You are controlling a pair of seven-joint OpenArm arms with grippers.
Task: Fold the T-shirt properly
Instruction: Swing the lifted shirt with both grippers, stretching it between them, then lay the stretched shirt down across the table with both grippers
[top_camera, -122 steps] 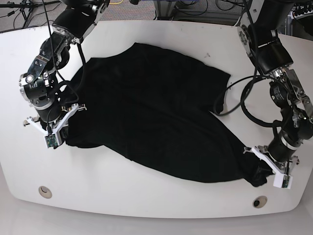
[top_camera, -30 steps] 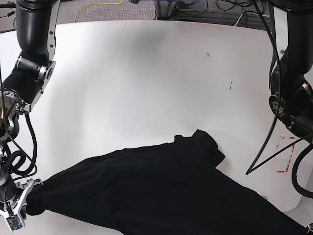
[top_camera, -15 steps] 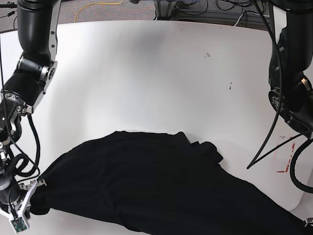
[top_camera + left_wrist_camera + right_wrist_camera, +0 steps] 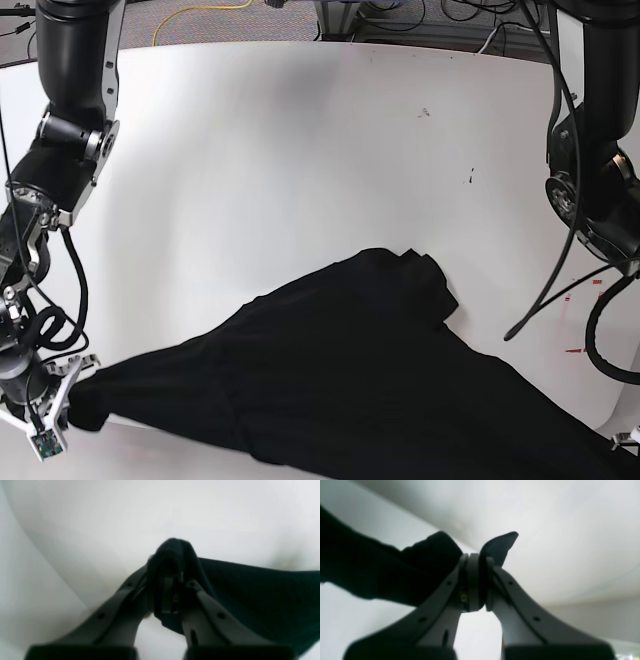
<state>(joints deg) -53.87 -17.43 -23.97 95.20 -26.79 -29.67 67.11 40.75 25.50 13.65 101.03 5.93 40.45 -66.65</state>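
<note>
T-shirt (image 4: 340, 380) stretched — each low end effector (image 4: 60, 400) pinching corner.

White table (image 4: 300, 150); yellow cable (image 4: 200, 12) behind it.

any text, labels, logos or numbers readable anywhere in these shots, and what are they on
None can be read.
T-shirt: plain black where it shows, no print or label in view.
Table: only small dark specks, plus red marks near its edge, too small to tell whether they are writing.
Both wrist views: blurred, showing no lettering on either hand.
</note>
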